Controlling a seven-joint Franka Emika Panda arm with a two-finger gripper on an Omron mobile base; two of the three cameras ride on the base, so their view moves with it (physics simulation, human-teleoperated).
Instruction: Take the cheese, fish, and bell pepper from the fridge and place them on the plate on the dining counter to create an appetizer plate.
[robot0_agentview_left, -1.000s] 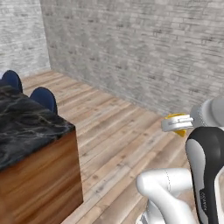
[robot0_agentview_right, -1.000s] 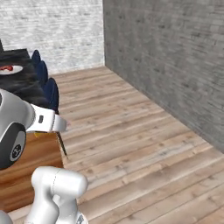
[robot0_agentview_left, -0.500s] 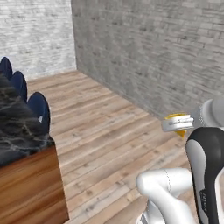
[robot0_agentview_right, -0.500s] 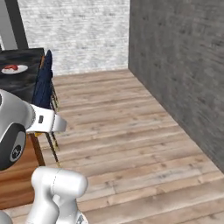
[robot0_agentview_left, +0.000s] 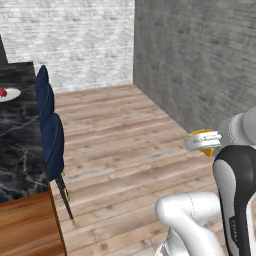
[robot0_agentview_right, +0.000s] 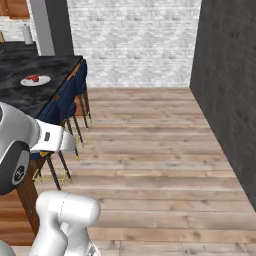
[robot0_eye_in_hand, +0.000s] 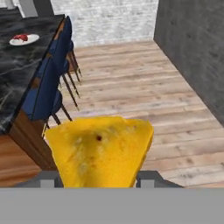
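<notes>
My gripper (robot0_eye_in_hand: 98, 179) is shut on the cheese (robot0_eye_in_hand: 100, 151), a yellow-orange wedge that sits between the two dark fingertips in the hand view. A bit of the cheese (robot0_agentview_left: 202, 132) also peeks out above the white hand in the left base view. The white plate (robot0_eye_in_hand: 24, 40) (robot0_agentview_right: 36, 80) (robot0_agentview_left: 7, 94) lies far off on the black marble dining counter (robot0_agentview_right: 25, 97) (robot0_eye_in_hand: 19, 70) (robot0_agentview_left: 20, 150). On the plate rests a small red item (robot0_agentview_right: 33, 78), too small to tell whether it is the fish or the bell pepper. The fridge is out of view.
Dark blue stools (robot0_agentview_right: 70, 100) (robot0_agentview_left: 52, 140) (robot0_eye_in_hand: 48, 83) line the right side of the counter. Wood floor (robot0_agentview_right: 150, 150) stretches between me and a dark grey brick wall (robot0_agentview_right: 230, 75) on the right. A white brick wall closes the far end.
The whole picture has swung: the base has turned, so the counter, stools and plate now show more fully on the left. The cheese stays held in my gripper.
</notes>
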